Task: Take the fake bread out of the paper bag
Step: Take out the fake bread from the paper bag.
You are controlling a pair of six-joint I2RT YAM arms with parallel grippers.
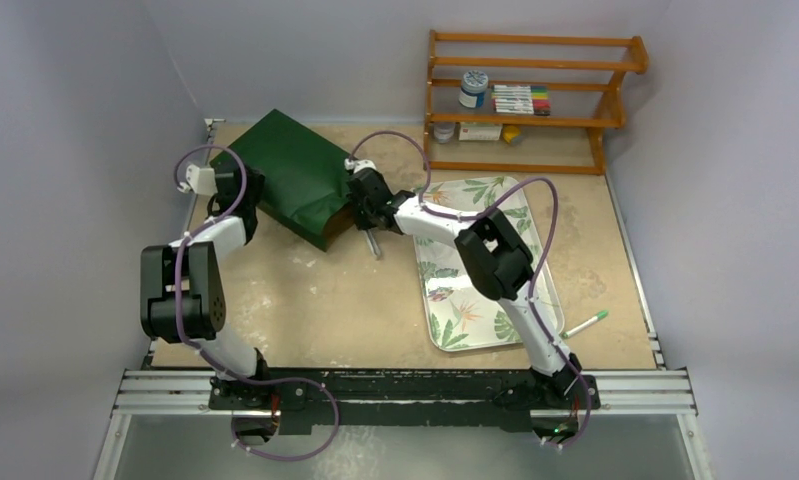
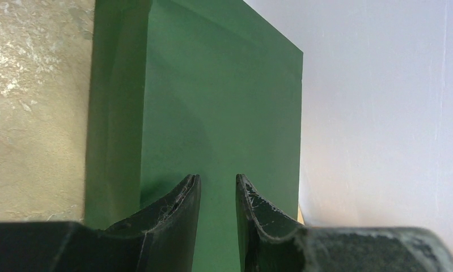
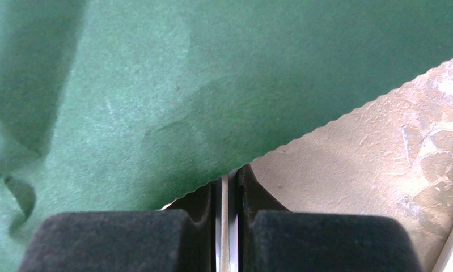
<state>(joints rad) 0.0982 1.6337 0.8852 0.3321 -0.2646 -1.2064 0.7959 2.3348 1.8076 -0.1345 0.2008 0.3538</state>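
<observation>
Right gripper (image 3: 226, 173) jaws pressed together on the serrated mouth edge of the paper bag (image 1: 295, 170), judged a hold to lift it open. Left gripper (image 2: 217, 178) jaws stand apart, holding nothing, at the bag's closed end, likely steadying. Fake bread unseen, presumably inside

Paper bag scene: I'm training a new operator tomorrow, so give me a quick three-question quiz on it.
1. True or false: the paper bag stands upright on the table.
2. Whose fingers are closed at the bag's serrated edge? A the left arm's; B the right arm's; C neither arm's.
3. What lies on the table just right of the leaf-patterned tray?

Key: 1 false, it lies flat. 2 B, the right gripper. 3 a green-tipped pen.
</observation>
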